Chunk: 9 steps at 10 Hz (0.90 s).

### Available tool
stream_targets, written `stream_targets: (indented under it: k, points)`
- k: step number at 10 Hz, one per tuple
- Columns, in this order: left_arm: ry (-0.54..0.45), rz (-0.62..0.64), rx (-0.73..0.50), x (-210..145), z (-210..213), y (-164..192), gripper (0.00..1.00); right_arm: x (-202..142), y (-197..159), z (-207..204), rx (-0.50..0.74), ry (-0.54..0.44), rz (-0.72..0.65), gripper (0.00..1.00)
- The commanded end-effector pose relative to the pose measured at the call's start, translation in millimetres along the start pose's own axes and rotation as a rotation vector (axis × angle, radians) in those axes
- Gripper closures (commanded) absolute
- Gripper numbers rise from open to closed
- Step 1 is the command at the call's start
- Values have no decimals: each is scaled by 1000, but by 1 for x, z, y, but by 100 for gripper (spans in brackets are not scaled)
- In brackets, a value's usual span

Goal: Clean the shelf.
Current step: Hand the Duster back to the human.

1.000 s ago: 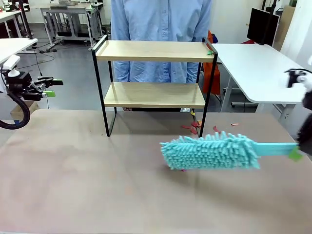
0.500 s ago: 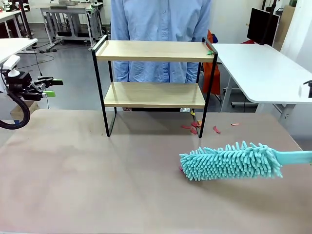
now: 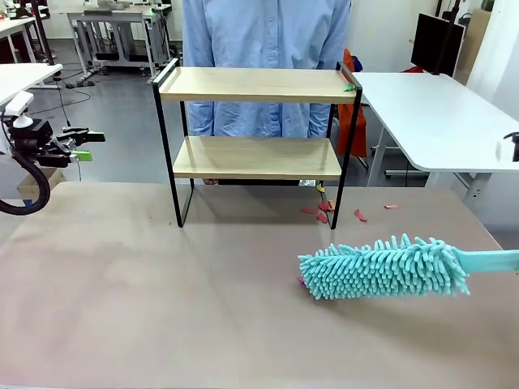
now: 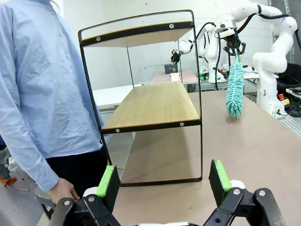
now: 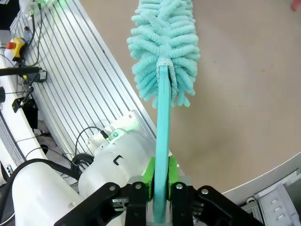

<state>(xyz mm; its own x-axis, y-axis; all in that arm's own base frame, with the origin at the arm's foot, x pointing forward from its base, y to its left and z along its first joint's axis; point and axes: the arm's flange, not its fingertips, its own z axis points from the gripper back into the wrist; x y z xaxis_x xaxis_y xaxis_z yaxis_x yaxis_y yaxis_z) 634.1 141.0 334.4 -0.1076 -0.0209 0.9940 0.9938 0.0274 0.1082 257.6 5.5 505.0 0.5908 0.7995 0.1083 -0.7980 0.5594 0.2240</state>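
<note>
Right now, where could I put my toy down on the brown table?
The wide patch left of the duster and in front of the shelf is bare. It's crowded by the shelf's right leg, where red scraps lie.

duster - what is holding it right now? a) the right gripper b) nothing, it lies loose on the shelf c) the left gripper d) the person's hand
a: in the right wrist view the right gripper is shut on the teal handle of the duster, while the left gripper stands open and empty.

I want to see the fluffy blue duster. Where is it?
In the front view, the duster hangs over the table's right side, before the shelf, held by the right gripper.
</note>
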Motion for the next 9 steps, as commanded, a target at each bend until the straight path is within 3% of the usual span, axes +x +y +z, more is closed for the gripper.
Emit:
stream_targets:
  k: [1, 5, 6, 7, 9]
  points:
    - [6, -3, -4, 3, 0, -2, 0, -2, 1, 2, 2, -7, 17, 87]
    - [0, 0, 0, 0, 0, 0, 0, 0, 0, 0, 0, 0, 0, 87]
    - [-2, 2, 21, 9, 1, 0, 0, 8, -19, 7, -42, -59, 27, 87]
    - [58, 10, -6, 20, -17, -24, 0, 21, -41, 14, -63, -140, 132, 87]
    - [68, 11, -2, 43, -48, -84, 0, 34, -71, 19, -81, -244, 241, 87]
